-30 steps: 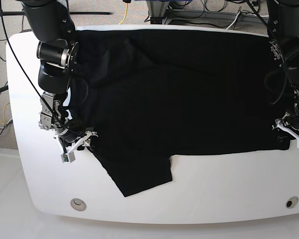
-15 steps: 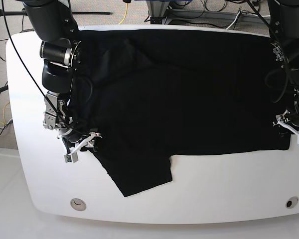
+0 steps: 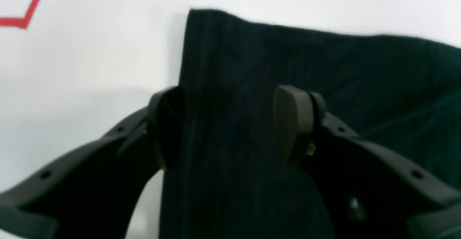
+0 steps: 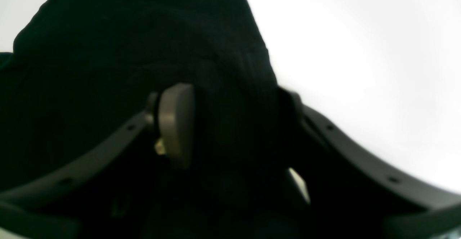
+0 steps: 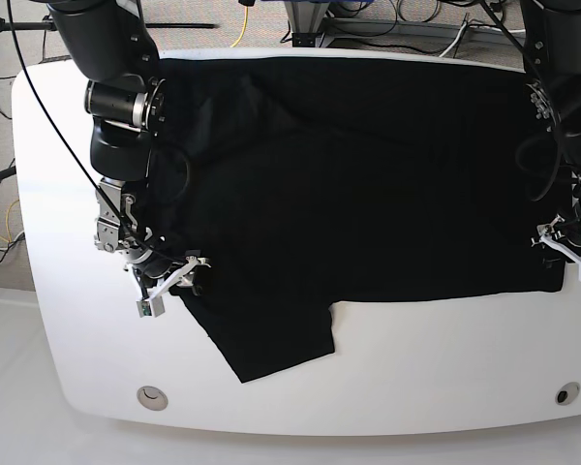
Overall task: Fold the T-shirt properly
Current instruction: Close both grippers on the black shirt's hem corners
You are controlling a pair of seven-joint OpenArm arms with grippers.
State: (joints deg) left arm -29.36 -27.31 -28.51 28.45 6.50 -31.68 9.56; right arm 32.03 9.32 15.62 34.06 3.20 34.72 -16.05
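White table (image 5: pixel 445 378), cables on the floor behind it. Black T-shirt (image 5: pixel 368 184) spread over most of the top, one sleeve sticking out toward the near edge.

Left gripper (image 3: pixel 230 123) sits at the shirt's corner, jaws apart, cloth lying between the pads, not pinched. Right gripper (image 4: pixel 230 123) straddles the shirt edge at the sleeve side with a gap between the pads; can't tell if it has bitten the cloth.

Risks, my read:
- Pads closing on one layer only; the fold drags crooked.
- One side gripping before the other; the cloth skews or bunches.
- A shallow bite at the corner; soft cloth slips out on lift.
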